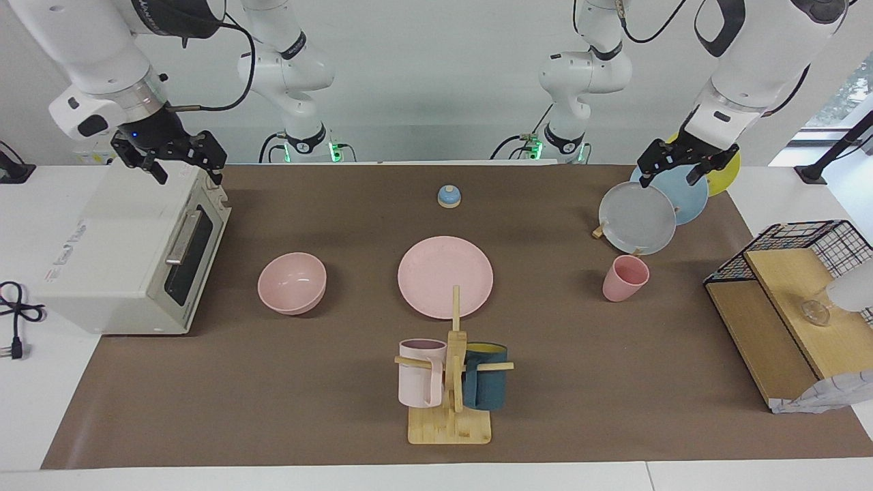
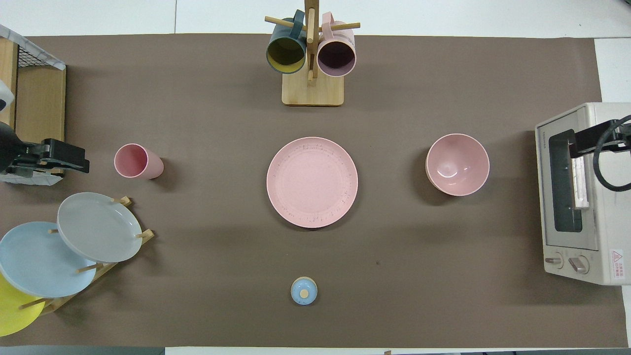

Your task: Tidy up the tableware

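The cup (image 1: 625,277) stands beside the plate (image 1: 445,276), toward the spread left tool (image 1: 676,166); right tool (image 1: 168,159) spread too.

A matte pink plate (image 1: 445,276) is lying flat mid-tabletop. The matching bowl (image 1: 292,282) is sitting upright toward the right arm's end, and the cup (image 1: 624,277) is standing toward the left arm's.

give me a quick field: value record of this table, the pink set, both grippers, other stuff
pink plate: flat on the mat, mid-table
pink bowl: upright, toward the right arm's end, beside the toaster oven
pink cup: upright, toward the left arm's end, beside the plate rack
left gripper: open, empty, raised near the pink cup
right gripper: open, empty, over the toaster oven
mug tree: two mugs hanging, farther from the robots than the pink plate
stacking: none yet
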{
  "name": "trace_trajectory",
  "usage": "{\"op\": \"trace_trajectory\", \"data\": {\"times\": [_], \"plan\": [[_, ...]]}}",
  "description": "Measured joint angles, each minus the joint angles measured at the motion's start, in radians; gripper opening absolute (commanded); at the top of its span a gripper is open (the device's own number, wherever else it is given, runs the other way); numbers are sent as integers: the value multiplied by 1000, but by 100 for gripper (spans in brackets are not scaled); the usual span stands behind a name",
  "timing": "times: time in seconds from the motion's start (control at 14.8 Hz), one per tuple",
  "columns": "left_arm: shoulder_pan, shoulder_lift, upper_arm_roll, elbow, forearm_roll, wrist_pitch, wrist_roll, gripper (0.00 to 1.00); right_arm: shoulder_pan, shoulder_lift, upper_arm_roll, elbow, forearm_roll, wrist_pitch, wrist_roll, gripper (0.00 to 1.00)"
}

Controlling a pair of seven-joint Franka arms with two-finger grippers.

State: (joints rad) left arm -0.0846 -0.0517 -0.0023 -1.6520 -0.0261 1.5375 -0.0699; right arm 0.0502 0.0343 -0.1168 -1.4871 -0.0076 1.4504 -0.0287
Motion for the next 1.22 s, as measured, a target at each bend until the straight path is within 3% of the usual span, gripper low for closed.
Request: {"op": "trace_trajectory", "data": {"times": [0.2, 0.54, 0.74, 1.22], "plan": [[0, 0, 0, 0, 0, 0, 0, 100, 12, -1, 3, -4, 2, -1, -5, 100], [0, 0, 0, 0, 0, 0, 0, 100, 121, 2, 8, -41, 2, 62, -7, 100], [0, 0, 0, 0, 0, 0, 0, 100, 193, 30, 10, -125, 2, 208, 33, 100], [0, 0, 0, 0, 0, 0, 0, 100, 255, 91, 13, -486, 2, 669, 95, 100]]}}
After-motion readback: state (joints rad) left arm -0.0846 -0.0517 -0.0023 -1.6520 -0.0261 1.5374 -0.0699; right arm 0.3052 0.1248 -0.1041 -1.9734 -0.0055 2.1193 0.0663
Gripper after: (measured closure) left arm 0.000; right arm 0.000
